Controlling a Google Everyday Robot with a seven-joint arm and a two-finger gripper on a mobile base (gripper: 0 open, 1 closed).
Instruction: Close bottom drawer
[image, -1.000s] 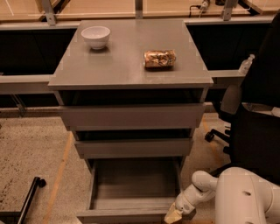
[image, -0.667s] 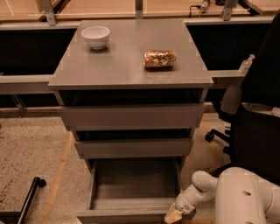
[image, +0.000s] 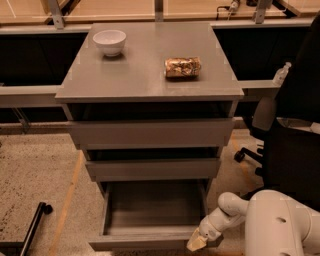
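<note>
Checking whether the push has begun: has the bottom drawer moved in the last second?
Yes. The bottom drawer sits slightly less far out below the middle drawer front, with the gripper at its right front corner.

Floor: speckled pale terrazzo floor (image: 35, 170), with an orange line (image: 70, 192) running toward 7 o'clock.
Back, 12 o'clock: a light wooden top (image: 115, 7), with dark panels (image: 30, 60) beneath it.
Seating: a black office chair (image: 292, 150) on castors at 3 o'clock.
Light: warm and dim.
Mine: my end effector (image: 197, 242) sits low at 5 o'clock.
</note>
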